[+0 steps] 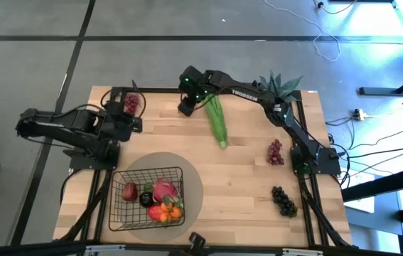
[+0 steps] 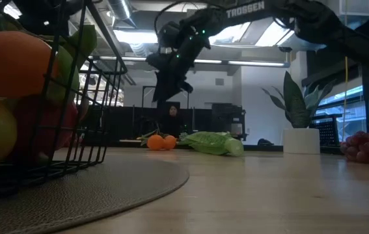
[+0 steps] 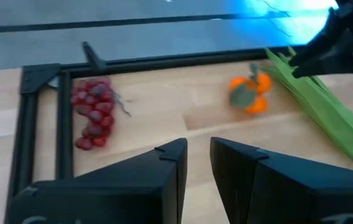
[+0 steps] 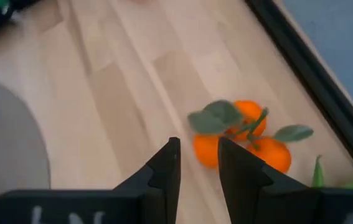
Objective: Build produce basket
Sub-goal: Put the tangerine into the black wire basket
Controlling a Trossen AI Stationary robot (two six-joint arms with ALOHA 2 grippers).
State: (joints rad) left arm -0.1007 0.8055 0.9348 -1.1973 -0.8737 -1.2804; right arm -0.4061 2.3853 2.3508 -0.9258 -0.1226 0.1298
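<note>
The right gripper (image 4: 198, 163) is seen with its jaws set to a narrow gap and nothing held between them; in the high view it hangs at the upper middle of the frame (image 1: 187, 105), above the far edge of the table (image 1: 244, 178). Just past the fingertips, in the right wrist view, the tangerines (image 4: 241, 140) are found on the wood, a leafy cluster of three lying slightly to one side of the gap, so a small sideways shift and a descent are judged necessary. The long green bunch (image 1: 217, 121) lies beside them, its long axis running down the frame. The left gripper (image 3: 198, 155), narrowly parted and empty, is moving at the left, farther off. The basket (image 1: 119, 213), already part filled, sits at lower left
</note>
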